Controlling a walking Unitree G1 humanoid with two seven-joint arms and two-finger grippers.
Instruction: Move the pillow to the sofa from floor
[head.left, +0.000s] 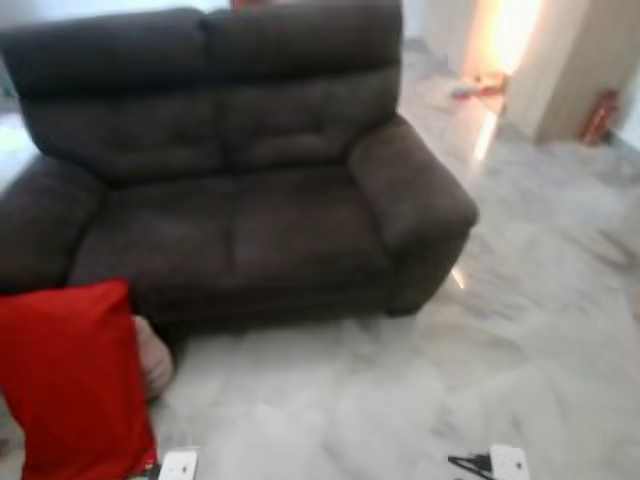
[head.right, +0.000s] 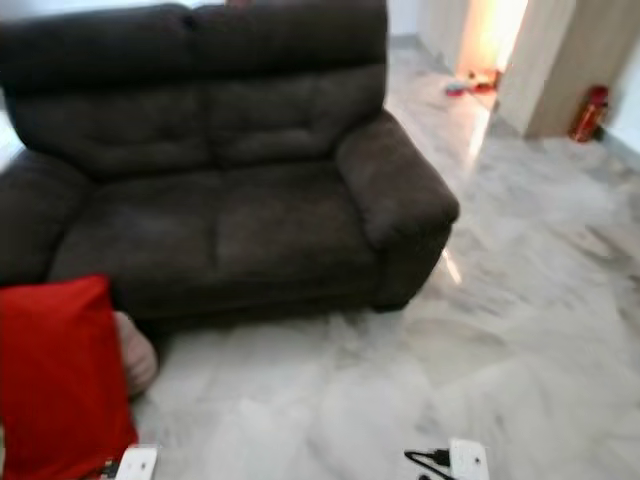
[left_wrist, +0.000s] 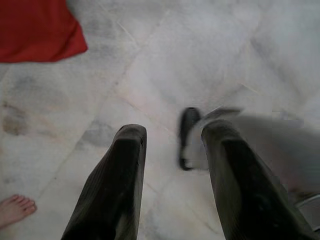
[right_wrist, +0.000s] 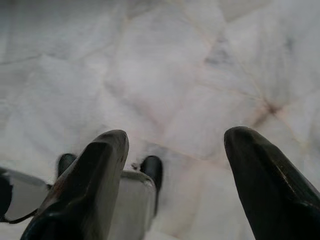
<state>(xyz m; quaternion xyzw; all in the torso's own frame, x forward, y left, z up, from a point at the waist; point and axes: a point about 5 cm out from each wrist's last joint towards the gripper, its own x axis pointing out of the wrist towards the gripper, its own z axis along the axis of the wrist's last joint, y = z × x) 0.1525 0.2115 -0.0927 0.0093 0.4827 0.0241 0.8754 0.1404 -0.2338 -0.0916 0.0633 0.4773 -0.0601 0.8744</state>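
Dark brown two-seat sofa (head.left: 230, 170) at 12 o'clock, seat cushions bare and facing the camera, well placed to receive the load. Red pillow (head.left: 72, 385) at 8 o'clock, standing on edge on the pale marble floor (head.left: 400, 400) just in front of the sofa's left armrest, apart from the seat; probably propped against a pinkish soft object (head.left: 152, 355) half hidden behind it, which would explain the upright stance. Same pillow as a red corner in the left wrist view (left_wrist: 37, 27), well clear of the fingers. Left hand (left_wrist: 172, 150) hanging low and pointing down at the floor, fingers (left_wrist: 117, 185) apart with nothing between them; beyond it, a blurred grey limb ending in a black foot-like part, likely the robot's own leg. Bare toes of a person (left_wrist: 15, 209) at the edge of that view, on the floor. Right hand (right_wrist: 175, 145) likewise pointed at the floor, fingers (right_wrist: 87, 185) spread wide and empty. White wrist housings of both arms low at 7 and 5 o'clock in the head views, suggesting arms held down at the sides. Judged stage: approach, pillow not yet grasped; next step likely a turn toward 8 o'clock and a reach. Red cylinder (head.left: 598, 117) by the wall at 2 o'clock, possibly an extinguisher.
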